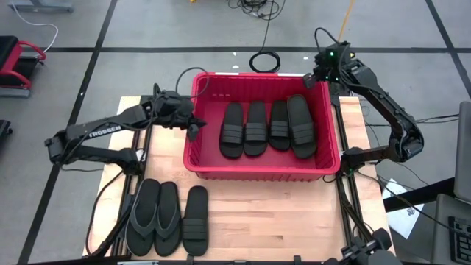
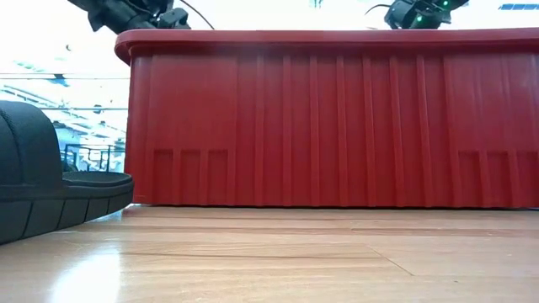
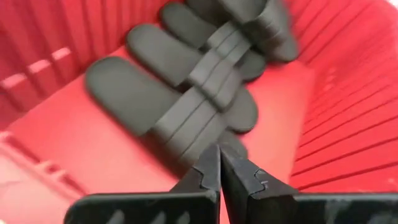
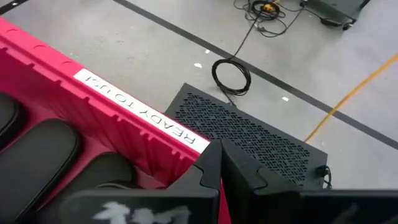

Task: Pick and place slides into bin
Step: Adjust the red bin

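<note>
The red bin [image 1: 261,168] stands mid-table and holds several black strapped slides [image 1: 267,126] lying flat side by side on its floor; they show in the left wrist view [image 3: 186,106]. Three more slides lie flat on the table at the near left: two thong flip-flops [image 1: 154,215] and one strapped slide [image 1: 196,219]. My left gripper [image 1: 197,126] is shut and empty above the bin's left rim. My right gripper [image 1: 312,79] is shut and empty above the bin's far right corner [image 4: 124,106].
The bin's tall ribbed wall [image 2: 337,118] fills the low view, with a slide's sole [image 2: 50,181] at its left. Bare wooden table [image 1: 280,213] lies near the bin. A black perforated box [image 4: 249,134] and a coiled cable [image 1: 263,60] lie on the floor beyond the table.
</note>
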### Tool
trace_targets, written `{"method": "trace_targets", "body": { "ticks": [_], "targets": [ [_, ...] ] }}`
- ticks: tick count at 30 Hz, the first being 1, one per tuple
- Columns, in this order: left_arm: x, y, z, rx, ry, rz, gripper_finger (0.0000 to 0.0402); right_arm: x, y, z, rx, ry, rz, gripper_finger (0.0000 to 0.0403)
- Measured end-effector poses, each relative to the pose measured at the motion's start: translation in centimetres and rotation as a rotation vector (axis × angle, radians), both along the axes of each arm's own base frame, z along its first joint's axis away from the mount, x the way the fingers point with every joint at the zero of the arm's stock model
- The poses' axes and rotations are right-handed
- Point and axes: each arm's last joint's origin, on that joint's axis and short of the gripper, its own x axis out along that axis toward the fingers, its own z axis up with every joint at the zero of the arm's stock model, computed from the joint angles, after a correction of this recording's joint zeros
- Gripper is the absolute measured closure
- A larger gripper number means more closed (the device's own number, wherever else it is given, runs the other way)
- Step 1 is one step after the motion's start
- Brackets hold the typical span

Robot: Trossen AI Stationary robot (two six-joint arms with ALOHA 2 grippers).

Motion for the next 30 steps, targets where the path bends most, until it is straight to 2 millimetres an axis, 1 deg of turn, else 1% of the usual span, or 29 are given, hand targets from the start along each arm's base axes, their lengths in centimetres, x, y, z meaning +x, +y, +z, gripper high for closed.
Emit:
{"method": "trace_targets", "body": {
  "ticks": [4,7,22,30],
  "targets": [
    [-0.3,0.4,0.5,0.002,0.113,0.041,0.0398,0.0,0.1,-0.1,0.014,0.006,0.001,0.0403],
    [-0.7,0.4,0.8,0.001,0.164,0.053,0.0399,0.0,0.1,-0.1,0.017,0.008,0.001,0.0403],
    [-1.5,0.1,0.5,-0.032,0.276,0.087,0.0400,0.0,0.1,-0.1,0.014,0.006,0.000,0.0403],
    [-1.6,0.0,0.4,-0.033,0.296,0.095,0.0400,0.0,0.1,-0.1,0.013,0.006,-0.001,0.0403]
  ]
}}
